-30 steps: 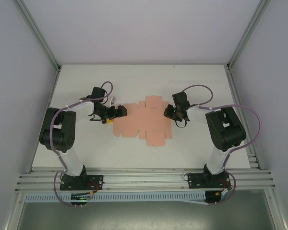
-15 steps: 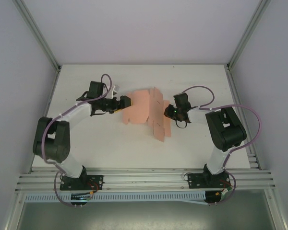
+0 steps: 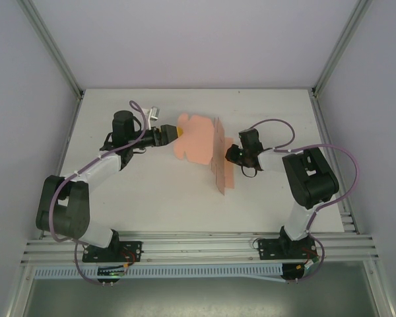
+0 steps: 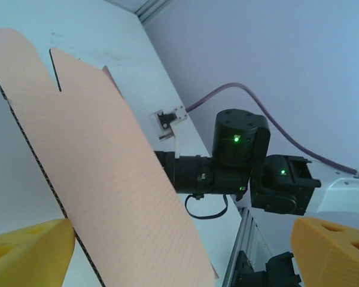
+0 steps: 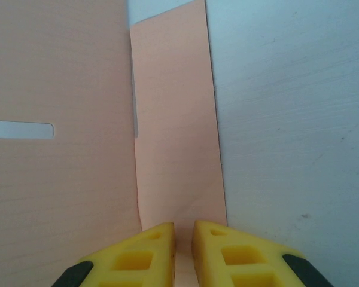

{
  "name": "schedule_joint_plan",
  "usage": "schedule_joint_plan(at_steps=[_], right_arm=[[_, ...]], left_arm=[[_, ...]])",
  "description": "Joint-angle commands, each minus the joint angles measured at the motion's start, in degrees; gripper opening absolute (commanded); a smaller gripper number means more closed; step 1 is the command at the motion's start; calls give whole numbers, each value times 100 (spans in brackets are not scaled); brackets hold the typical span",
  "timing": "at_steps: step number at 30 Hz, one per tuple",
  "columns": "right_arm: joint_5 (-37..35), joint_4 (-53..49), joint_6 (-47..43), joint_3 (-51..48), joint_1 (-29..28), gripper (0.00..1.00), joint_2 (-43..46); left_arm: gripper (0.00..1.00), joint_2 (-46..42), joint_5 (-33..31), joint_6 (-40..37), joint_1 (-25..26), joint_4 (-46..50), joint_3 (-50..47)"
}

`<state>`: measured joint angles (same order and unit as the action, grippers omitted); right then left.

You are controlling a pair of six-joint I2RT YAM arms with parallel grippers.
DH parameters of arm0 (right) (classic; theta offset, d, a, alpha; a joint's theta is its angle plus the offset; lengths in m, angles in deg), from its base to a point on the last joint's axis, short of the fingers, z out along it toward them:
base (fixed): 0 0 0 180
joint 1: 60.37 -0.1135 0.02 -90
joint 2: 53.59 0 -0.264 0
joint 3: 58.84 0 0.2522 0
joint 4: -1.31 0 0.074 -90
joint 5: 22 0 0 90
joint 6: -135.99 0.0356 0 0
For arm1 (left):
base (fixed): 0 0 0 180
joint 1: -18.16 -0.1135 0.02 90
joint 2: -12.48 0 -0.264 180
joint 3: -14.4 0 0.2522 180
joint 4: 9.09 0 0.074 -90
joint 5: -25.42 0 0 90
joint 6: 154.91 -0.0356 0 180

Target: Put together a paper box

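Right gripper is pinched narrowly on a flap of the unfolded paper box; left gripper is held wide astride its raised edge

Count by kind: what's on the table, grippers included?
paper box (pink sheet, not yet assembled): 1
grippers: 2, the left gripper and the right gripper
Total: 3
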<state>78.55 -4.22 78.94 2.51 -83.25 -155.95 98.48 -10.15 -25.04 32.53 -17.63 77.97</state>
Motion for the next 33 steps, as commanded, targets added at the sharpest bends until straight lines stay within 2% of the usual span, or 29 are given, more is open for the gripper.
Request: schedule_joint_plan(at_steps=[1, 3, 6, 8, 14, 18, 20, 23, 25, 28, 33], right_arm=[[-65, -1063, -100, -372, -110, 18, -455], [-71, -1069, -98, -349, -130, 18, -482], [-103, -1099, -128, -317, -156, 18, -470], [-152, -1160, -136, -255, -165, 17, -468], [-289, -1251, -126, -118, -239, 16, -493], [-856, -1821, -219, 217, -451, 15, -586], [-875, -1829, -240, 252, -494, 15, -551], [-902, -1820, -238, 242, -494, 15, -435], [-980, -1901, -259, 252, -492, 15, -367], [-1063, -1971, -234, 264, -496, 15, -360], [-944, -1856, -170, 334, -506, 15, -535]], left_arm=[[87, -18, 24, 231, 55, -758, -7], [82, 130, 16, 448, 50, -1102, -35], [79, 316, 182, 689, 55, -1497, 10], [74, 391, 158, 591, 59, -1215, 143], [69, 463, -242, 101, 88, -230, 365], [67, 422, -28, 502, 88, -1115, 64], [64, 444, -42, 564, 92, -1050, 122], [56, 543, -205, 218, 100, -305, 395], [52, 536, -476, -196, 123, 554, 630], [44, 456, -1398, -1027, 190, 2240, 1034], [34, 482, -2894, -1833, 520, 3869, 1524]])
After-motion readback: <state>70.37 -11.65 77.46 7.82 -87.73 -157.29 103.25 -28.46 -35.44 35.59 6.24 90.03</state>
